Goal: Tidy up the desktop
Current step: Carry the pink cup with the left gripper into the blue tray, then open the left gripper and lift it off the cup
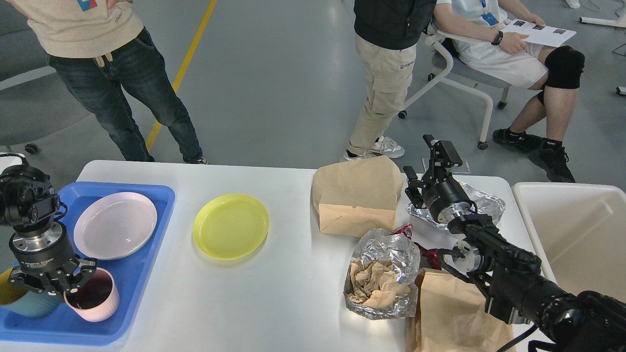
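Note:
The white desktop [274, 303] carries a yellow plate [231, 226], a brown paper bag [359, 195], a foil bag of crumpled paper [384, 274], a flat foil piece [484, 203], a red wrapper [426, 255] and a second paper bag [455, 315]. My left gripper [54, 286] points down over the blue tray [151, 193] and is opening at the left rim of a pink cup [95, 298], which stands upright in the tray. My right gripper [426, 162] is open and empty, raised beside the first paper bag and over the foil piece.
In the tray lie a pale pink plate [116, 225] and a teal cup [22, 303] just left of the pink cup. A cream-white bin [577, 234] stands off the table's right end. Three people and a chair are beyond the far edge.

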`<action>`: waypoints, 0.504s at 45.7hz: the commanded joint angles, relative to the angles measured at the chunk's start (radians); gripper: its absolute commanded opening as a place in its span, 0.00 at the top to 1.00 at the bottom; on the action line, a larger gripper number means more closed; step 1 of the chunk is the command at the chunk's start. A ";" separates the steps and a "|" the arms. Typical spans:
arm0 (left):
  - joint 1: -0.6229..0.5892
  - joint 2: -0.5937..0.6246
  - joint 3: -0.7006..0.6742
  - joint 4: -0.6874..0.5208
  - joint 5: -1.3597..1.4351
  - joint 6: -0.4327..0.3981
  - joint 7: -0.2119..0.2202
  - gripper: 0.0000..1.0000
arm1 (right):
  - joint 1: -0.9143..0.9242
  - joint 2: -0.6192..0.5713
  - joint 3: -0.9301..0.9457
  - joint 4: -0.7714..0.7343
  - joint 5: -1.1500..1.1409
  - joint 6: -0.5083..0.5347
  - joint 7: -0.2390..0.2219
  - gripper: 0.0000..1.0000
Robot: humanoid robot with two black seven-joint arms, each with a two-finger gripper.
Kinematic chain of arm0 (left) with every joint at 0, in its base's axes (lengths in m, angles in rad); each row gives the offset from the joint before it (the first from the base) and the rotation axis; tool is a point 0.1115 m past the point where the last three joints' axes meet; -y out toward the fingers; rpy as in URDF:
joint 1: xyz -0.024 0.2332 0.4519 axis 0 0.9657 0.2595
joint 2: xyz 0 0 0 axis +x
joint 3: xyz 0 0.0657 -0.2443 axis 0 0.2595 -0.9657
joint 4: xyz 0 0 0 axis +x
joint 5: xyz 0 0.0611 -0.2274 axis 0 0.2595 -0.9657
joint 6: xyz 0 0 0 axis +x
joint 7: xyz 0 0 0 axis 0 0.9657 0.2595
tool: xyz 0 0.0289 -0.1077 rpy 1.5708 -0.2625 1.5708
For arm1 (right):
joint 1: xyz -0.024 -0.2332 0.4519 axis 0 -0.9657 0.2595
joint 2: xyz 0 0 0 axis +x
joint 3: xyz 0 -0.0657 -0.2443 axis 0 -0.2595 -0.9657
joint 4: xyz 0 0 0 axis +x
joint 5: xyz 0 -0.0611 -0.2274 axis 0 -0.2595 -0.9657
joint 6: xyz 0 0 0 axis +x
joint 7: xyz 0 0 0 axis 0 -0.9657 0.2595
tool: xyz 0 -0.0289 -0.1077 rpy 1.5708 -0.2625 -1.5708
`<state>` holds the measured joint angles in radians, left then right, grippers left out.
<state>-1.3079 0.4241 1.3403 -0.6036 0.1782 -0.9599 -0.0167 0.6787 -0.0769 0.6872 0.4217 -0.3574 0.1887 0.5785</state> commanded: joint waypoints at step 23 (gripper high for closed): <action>-0.034 0.001 0.036 -0.016 0.001 0.000 -0.019 0.20 | -0.001 0.000 0.000 0.000 0.000 0.000 0.000 0.00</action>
<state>-1.3244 0.4246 1.3432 -0.6148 0.1806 -0.9599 -0.0278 0.6780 -0.0767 0.6872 0.4218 -0.3574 0.1887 0.5788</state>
